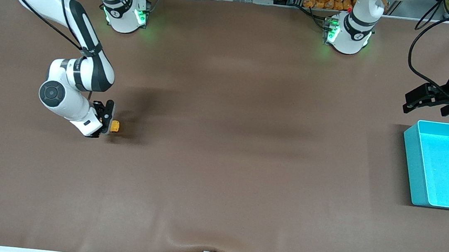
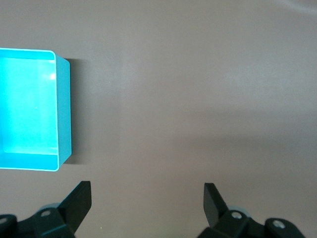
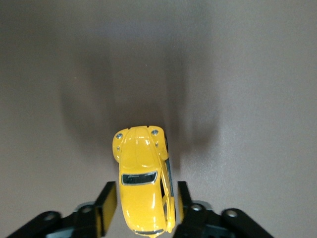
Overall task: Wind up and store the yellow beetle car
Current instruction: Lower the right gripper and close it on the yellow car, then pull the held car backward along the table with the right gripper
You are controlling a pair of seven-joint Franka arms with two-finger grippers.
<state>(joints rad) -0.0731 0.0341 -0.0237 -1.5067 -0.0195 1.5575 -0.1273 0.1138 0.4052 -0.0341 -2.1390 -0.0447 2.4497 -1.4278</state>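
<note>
The yellow beetle car sits on the brown bench toward the right arm's end. Its long axis runs along the right hand, rounded nose with two small headlights pointing away from the wrist. Glossy yellow body, dark windscreen. The fingers close in on its sides, not yet touching. The left hand waits fully open beside the turquoise bin.

yellow beetle car tail end, under the picture's edge
</note>
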